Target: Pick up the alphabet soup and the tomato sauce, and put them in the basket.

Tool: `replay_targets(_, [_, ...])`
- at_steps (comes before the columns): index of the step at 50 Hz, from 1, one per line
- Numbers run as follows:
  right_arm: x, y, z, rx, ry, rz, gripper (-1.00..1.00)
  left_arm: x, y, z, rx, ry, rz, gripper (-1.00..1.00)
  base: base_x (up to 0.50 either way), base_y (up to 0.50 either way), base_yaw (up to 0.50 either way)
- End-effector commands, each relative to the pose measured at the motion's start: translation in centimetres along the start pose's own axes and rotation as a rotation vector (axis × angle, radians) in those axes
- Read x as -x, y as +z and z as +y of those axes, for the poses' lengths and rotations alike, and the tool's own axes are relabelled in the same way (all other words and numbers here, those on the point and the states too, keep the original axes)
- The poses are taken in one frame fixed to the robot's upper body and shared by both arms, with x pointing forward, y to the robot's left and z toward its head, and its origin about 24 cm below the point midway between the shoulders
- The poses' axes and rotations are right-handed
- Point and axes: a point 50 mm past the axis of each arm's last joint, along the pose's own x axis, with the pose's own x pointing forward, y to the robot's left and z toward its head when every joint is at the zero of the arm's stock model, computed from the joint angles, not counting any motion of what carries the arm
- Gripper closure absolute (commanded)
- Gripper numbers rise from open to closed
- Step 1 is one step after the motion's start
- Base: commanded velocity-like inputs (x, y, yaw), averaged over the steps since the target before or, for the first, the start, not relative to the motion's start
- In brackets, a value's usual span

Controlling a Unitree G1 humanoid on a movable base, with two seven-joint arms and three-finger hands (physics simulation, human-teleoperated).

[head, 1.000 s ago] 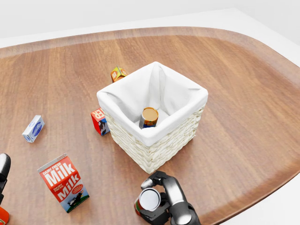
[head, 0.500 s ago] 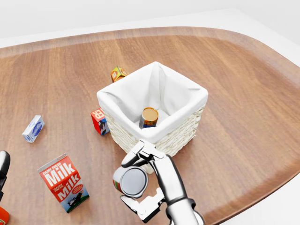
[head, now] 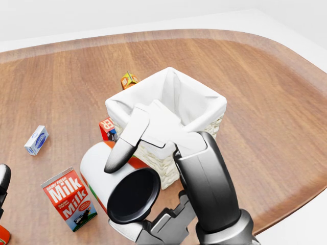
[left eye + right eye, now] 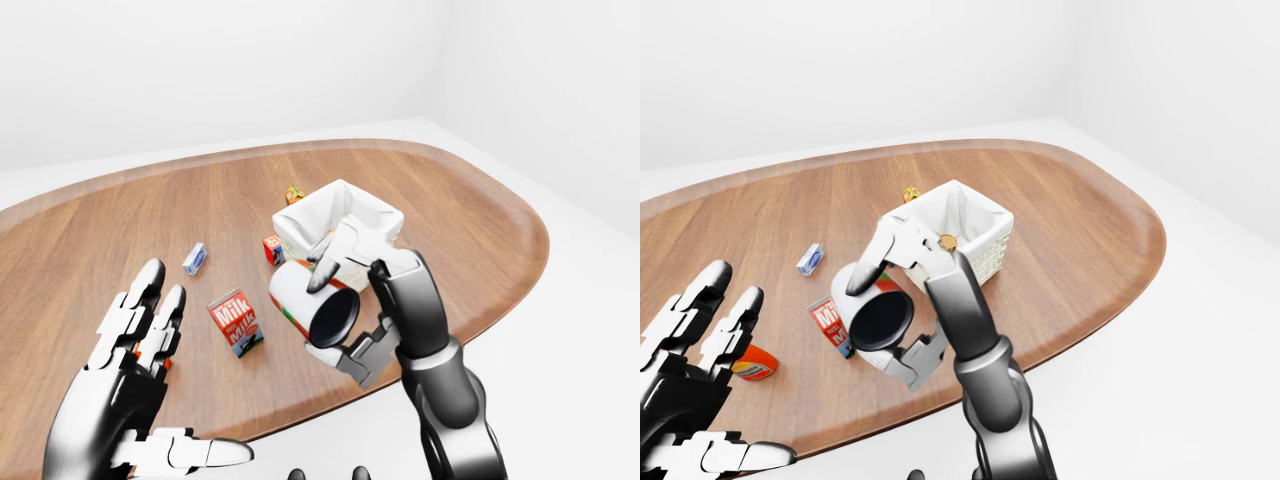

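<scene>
Right robot hand (image 4: pixel 902 305) grips tilted can (image 4: pixel 872 303), shiny metal end toward camera, beside basket (image 4: pixel 962 235); left robot hand (image 4: pixel 690 375) spread open.

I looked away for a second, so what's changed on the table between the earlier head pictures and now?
The right hand, shut on the can, has lifted it up from the head view's bottom edge toward the basket, so it now looms large and hides the near rim. The can is not yet inside. The milk carton, the small boxes and the basket stayed put; the left hand hangs open.

Bright, even, diffuse light — sharp simulator renders, no blur or distortion; only soft, faint shadows around the basket (image 3: pixel 168 153) on the glossy table (image 3: pixel 265 102).
</scene>
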Motion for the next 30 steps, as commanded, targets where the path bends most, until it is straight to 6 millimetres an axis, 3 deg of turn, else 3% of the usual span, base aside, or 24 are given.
replay_targets(1, [-1.4,8.4,-2.3,0.131,-0.024,-0.438,1.00,0.1,0.0,0.0,-0.005,0.001,0.007,-1.00,0.00,0.00,0.00])
replay_targets(8, [-4.9,11.0,-4.5,0.299,-0.024,-0.600,1.00,0.1,-0.1,0.0,-0.010,0.001,0.012,-1.00,0.00,0.00,0.00])
replay_targets(16, [-8.6,11.6,-6.9,0.357,-0.017,-0.618,1.00,0.2,-0.2,0.0,-0.017,0.001,0.018,-1.00,0.00,0.00,0.00])
replay_targets(20, [-10.5,10.5,-8.3,0.349,-0.026,-0.548,1.00,0.3,-0.3,-0.1,-0.020,0.002,0.020,-1.00,0.00,0.00,0.00])
replay_targets(25, [-13.4,7.0,-10.0,0.314,-0.047,-0.361,1.00,0.4,-0.4,-0.2,-0.028,0.001,0.024,-1.00,0.00,0.00,0.00])
replay_targets(30, [-14.7,4.2,-10.9,0.284,-0.063,-0.233,1.00,0.2,-0.2,0.0,-0.016,0.003,0.017,-1.00,0.00,0.00,0.00])
